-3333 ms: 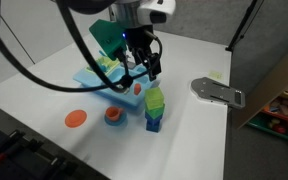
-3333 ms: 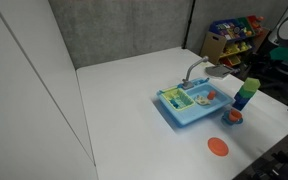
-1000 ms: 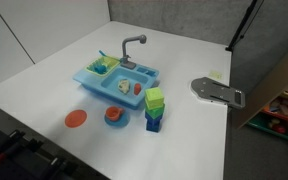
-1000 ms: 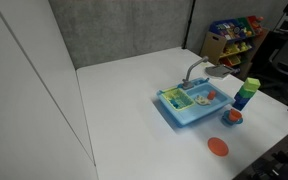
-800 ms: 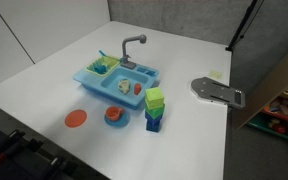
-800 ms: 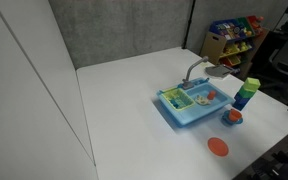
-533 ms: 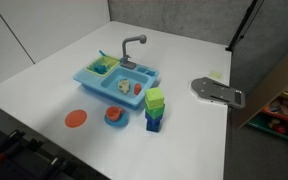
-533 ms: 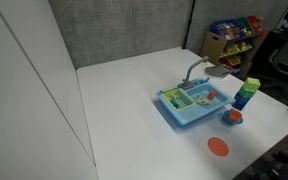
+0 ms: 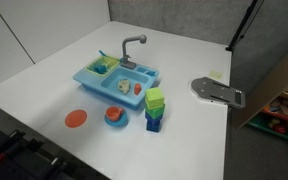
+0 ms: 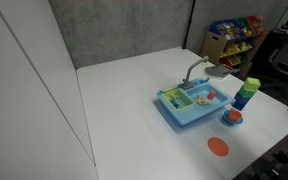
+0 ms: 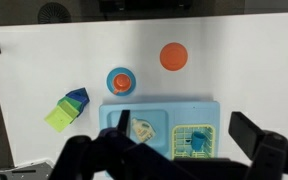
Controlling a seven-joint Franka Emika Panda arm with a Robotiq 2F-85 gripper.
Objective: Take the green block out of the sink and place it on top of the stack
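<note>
The green block [image 9: 155, 96] is light yellow-green and sits on top of the stack [image 9: 155, 112], above the darker green cube and the dark blue cube. The stack stands on the white table beside the light blue sink [image 9: 94, 80] with its grey faucet. Both also show in an exterior view: the stack [image 10: 246, 95] and the sink [image 10: 172, 113]. In the wrist view the green block [image 11: 57, 118] tops the stack to the left of the sink [image 11: 162, 104]. My gripper [image 11: 182, 126] hangs high above the sink, open and empty. It shows only at the edge of one exterior view.
An orange disc [image 9: 76, 118] and an orange-and-blue cup [image 9: 114, 116] lie on the table in front of the sink. A grey flat object [image 9: 217, 92] lies near the table's edge. A yellow-green rack with a blue cup [image 11: 191, 136] sits in one sink compartment.
3.3 s ago the gripper was lower down; since then it has left one exterior view. The green block stays on the stack. Nothing on the table moves in the last second.
</note>
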